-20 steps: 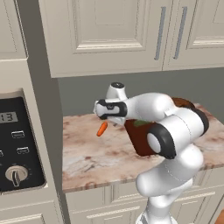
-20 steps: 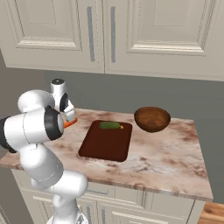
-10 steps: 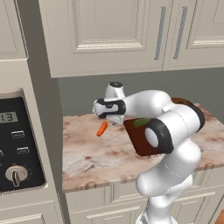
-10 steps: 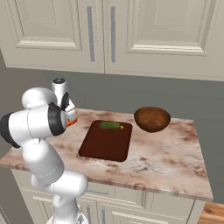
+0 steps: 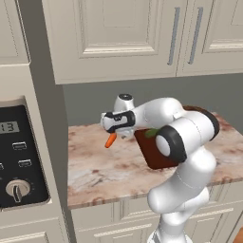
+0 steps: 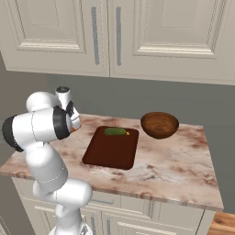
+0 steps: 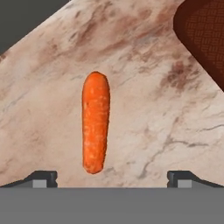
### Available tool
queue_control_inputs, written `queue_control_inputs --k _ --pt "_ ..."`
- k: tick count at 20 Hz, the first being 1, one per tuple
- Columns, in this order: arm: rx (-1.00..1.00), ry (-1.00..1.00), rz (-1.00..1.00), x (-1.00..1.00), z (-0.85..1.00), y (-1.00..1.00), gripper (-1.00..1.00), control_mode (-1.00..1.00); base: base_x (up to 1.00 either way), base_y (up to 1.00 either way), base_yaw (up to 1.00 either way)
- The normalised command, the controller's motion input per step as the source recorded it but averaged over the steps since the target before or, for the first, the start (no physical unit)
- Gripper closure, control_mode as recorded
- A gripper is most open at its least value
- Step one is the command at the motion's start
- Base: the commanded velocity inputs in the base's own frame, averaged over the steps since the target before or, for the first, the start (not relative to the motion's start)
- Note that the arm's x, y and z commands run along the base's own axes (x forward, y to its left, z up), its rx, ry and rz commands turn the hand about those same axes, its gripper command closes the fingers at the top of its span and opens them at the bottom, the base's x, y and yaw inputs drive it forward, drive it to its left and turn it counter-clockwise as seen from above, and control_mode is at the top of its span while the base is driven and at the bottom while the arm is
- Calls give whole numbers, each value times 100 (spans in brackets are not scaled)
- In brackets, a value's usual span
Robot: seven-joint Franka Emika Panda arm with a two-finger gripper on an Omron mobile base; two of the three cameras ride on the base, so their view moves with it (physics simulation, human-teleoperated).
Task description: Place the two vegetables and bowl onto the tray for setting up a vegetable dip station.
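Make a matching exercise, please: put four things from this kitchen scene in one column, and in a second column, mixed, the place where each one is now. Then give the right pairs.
Things:
1. carrot
2. cucumber
3. bowl
4. gripper

Places:
A. on the tray, near its back edge
B. on the counter, to the right of the tray in the right base view
C. lying on the counter, off the tray
D. above the carrot, fingertips wide apart

Pairs: 1-C, 2-A, 3-B, 4-D
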Motion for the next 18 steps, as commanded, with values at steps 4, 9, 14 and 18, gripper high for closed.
queue_control_inputs --k 4,9,14,18 --pt "-3 -2 4 8 -24 8 -100 -100 0 0 0" --pt "-1 -1 4 15 -15 6 -100 -100 0 0 0" --pt "0 -1 4 24 -3 0 -100 -100 0 0 0" --pt "0 -3 6 25 -12 0 -100 -100 0 0 0"
